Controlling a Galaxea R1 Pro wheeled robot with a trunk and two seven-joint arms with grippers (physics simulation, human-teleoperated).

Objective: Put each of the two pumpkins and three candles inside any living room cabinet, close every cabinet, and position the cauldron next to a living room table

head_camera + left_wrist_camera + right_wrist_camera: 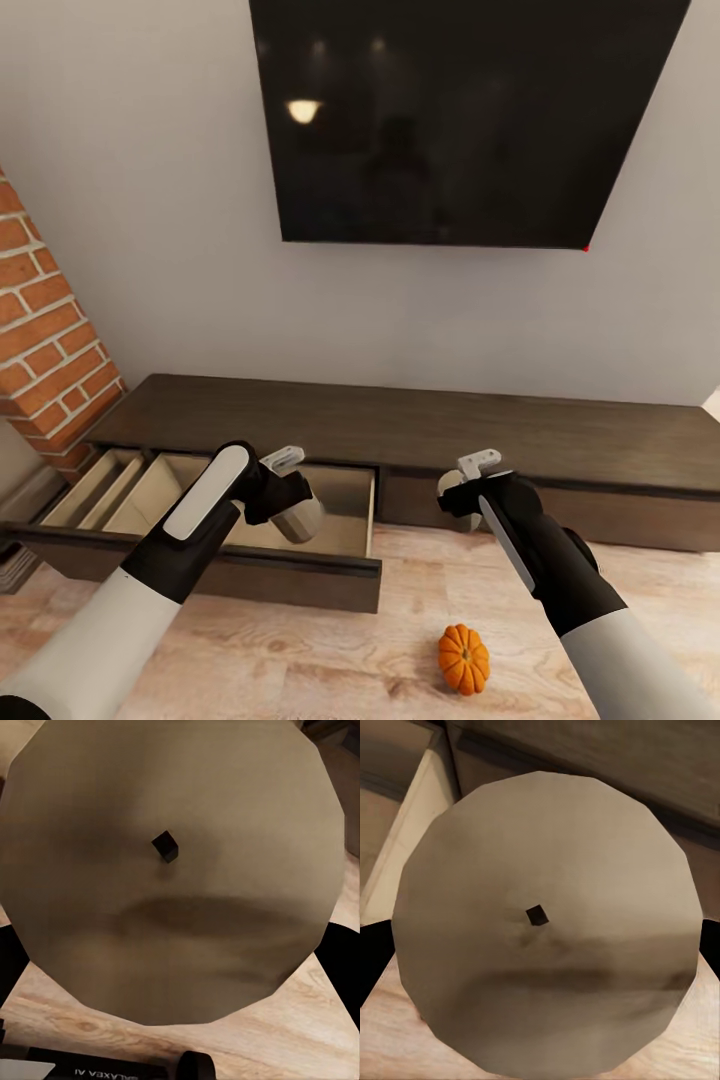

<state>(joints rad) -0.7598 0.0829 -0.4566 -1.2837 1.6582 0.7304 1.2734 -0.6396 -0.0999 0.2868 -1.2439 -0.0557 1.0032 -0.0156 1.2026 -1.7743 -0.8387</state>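
The dark-brown cabinet [430, 425] runs along the wall, its left drawer [345, 535] pulled out and showing a pale beige inside. My left gripper [297, 512] is shut on a grey candle [305, 524] hanging over that open drawer. That candle's flat pale top and tiny wick [165, 846] face the left wrist camera. My right gripper [458, 492] is shut on a second candle [447, 484] in front of the closed drawer fronts, with its top [540, 945] close to the right wrist camera. One orange pumpkin [463, 658] lies on the wood floor below my right arm.
A large black screen [450, 120] hangs on the grey wall above the cabinet. A brick column [45, 340] stands at the left. The pulled-out drawer front [230, 580] juts over the wood floor [330, 660] toward me.
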